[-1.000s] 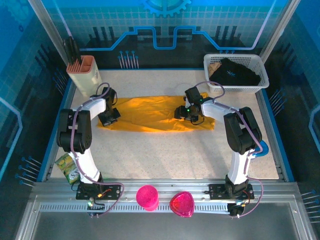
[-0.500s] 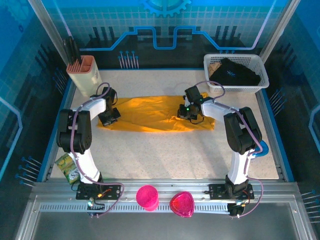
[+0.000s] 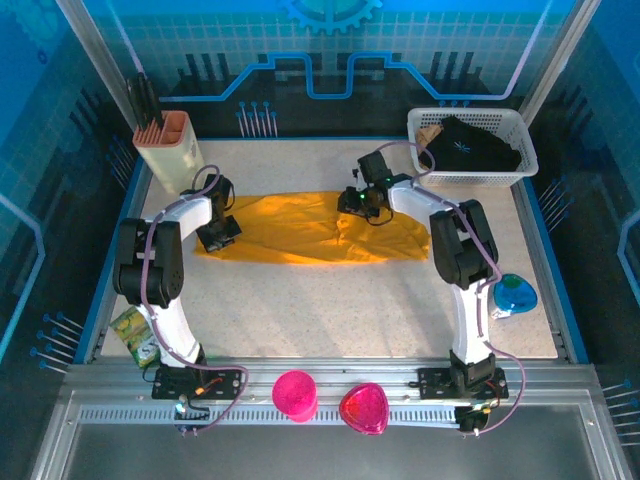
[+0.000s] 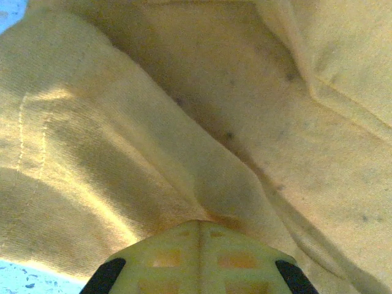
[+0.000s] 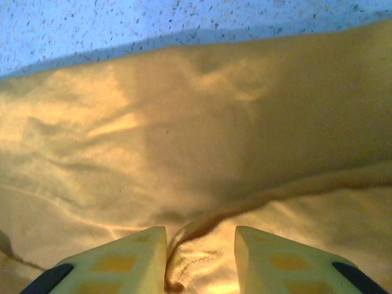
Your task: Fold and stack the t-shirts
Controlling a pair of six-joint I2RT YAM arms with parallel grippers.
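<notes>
The left gripper (image 3: 217,234) is clenched on the left end of the t-shirt (image 3: 300,228). In the left wrist view its fingers (image 4: 162,257) are pressed together, and the cloth is drawn into creases that converge at their tips. The t-shirt is laid as a long orange-yellow band across the middle of the table (image 3: 300,310), between the two grippers, with a ridge raised towards its right part. The right gripper (image 3: 357,204) is set low over the far edge of that part. Its jaws are parted, and a rolled fold of cloth lies between the fingers (image 5: 116,260), not squeezed.

The following faults are to be expected:

1. Loss of the left hold. Only a small pinch appears to be taken. If the cloth is pulled hard to the right, it may be dragged out of the clenched fingers.
2. A false grasp on the right. If the jaws are closed on the rolled fold, extra layers may be caught and a lopsided fold produced. If only the crest is taken, it may be dropped.
3. Twisting. If one end is raised before the other is secured, creases may be set in.
4. Collision. The basket (image 3: 415,125) is near the right arm and may be struck by a wide swing.
</notes>
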